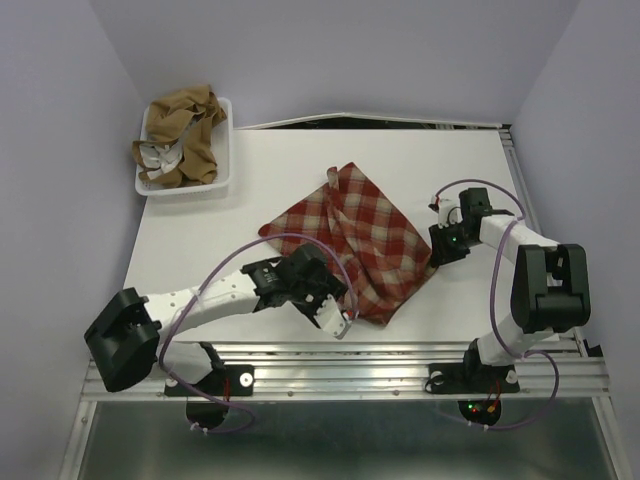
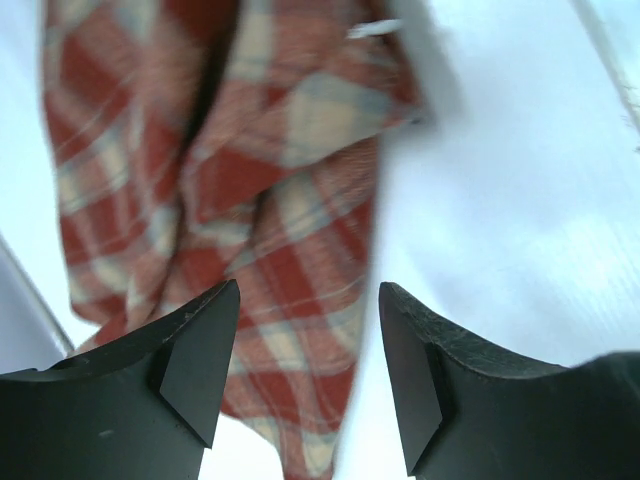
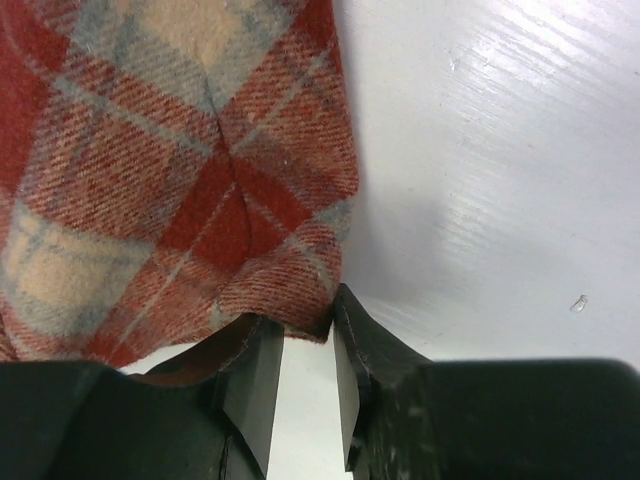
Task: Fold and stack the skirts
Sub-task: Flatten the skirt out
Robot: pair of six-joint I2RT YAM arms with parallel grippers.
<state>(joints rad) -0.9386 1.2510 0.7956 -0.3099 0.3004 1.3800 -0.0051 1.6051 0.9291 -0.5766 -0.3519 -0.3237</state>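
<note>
While the woven plaid skirt lies creased, diamond-shaped, mid-table, left gripper gapes empty at its 6 o'clock; right gripper nearly closed at 3 o'clock hem, grip unclear.

One red-and-cream plaid skirt, one white plastic tray, tan-brown skirts heaped too tangled to count, and two robot arms.

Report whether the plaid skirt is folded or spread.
Partly folded: the plaid skirt shows overlapping layers and a ridge down its middle.
</note>
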